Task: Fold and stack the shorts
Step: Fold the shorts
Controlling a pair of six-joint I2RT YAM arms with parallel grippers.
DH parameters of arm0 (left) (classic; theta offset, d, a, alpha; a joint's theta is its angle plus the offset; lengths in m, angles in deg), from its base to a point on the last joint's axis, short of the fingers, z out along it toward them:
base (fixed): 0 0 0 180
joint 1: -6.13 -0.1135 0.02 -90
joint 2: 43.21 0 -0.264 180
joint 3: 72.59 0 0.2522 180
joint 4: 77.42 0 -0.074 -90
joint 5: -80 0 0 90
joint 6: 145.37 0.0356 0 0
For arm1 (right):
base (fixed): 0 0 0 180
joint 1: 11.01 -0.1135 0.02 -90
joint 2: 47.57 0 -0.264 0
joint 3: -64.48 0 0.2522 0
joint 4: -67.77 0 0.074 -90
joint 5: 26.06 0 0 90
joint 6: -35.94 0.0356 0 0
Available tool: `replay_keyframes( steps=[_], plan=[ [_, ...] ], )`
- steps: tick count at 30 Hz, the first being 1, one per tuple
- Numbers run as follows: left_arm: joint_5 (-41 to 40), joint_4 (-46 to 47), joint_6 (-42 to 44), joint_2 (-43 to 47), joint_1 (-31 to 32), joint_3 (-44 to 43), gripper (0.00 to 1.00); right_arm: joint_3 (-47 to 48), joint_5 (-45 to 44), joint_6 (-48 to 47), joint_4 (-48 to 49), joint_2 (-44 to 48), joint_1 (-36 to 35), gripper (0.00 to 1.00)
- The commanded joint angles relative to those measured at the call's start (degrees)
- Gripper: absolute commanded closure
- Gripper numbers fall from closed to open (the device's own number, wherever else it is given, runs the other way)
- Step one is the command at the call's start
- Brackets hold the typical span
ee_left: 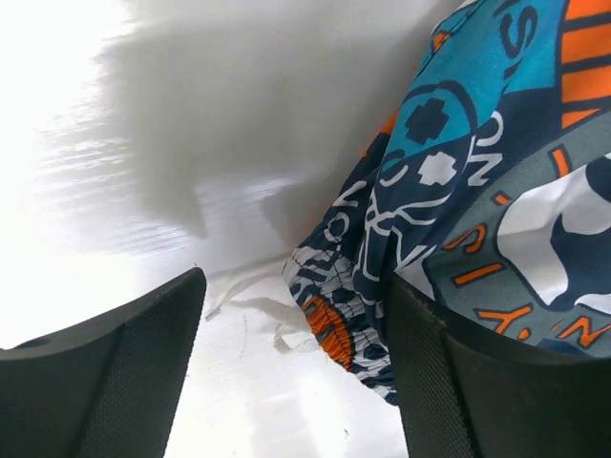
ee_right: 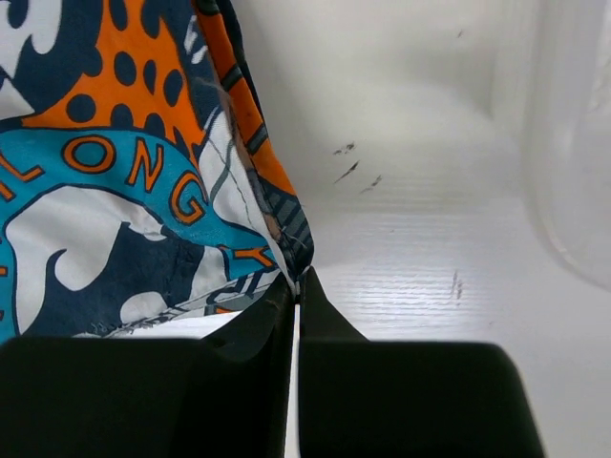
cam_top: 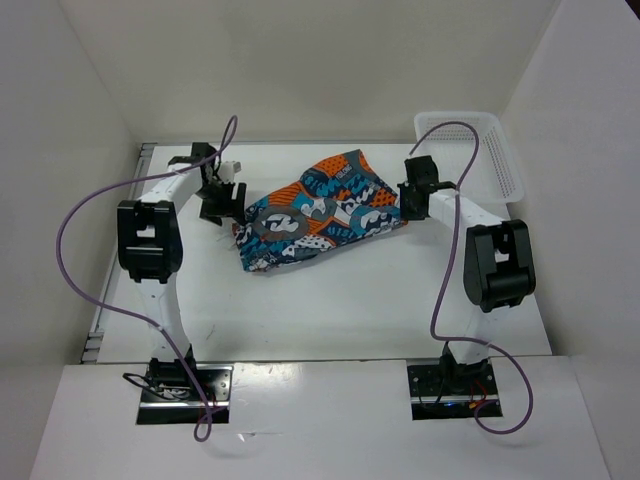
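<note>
The shorts (cam_top: 320, 210), in a teal, orange, white and dark grey print, lie crumpled flat at the middle of the white table (cam_top: 330, 300). My left gripper (cam_top: 222, 200) hovers open at their left end. In the left wrist view the elastic waistband edge of the shorts (ee_left: 458, 191) lies between the fingers (ee_left: 105, 382), close to the right one, and the left gripper (ee_left: 296, 372) holds nothing. My right gripper (cam_top: 408, 200) is at the right end. In the right wrist view the right gripper (ee_right: 298, 286) is shut, pinching a corner of the shorts (ee_right: 115, 191).
A white mesh basket (cam_top: 470, 150) stands at the back right, just behind the right arm. A white drawstring (ee_left: 258, 310) trails from the waistband onto the table. White walls close in the table on the left, back and right.
</note>
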Motion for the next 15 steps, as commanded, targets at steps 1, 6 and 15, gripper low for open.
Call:
replay_keyframes(
  steps=[1, 6, 15],
  plan=[
    [2.12, -2.36, 0.25, 1.00, 0.23, 1.23, 0.19, 4.20, -1.29, -6.44, 3.96, 4.86, 0.47, 1.00],
    [4.06, -1.84, 0.25, -2.24, 0.23, 3.17, 0.13, 6.85, 0.73, -12.69, 4.48, 4.87, 0.47, 1.00],
    [9.94, -2.97, 0.25, -9.98, 0.76, -5.35, 0.62, 14.83, 6.18, -32.72, 2.39, 4.87, -12.59, 1.00]
  ],
)
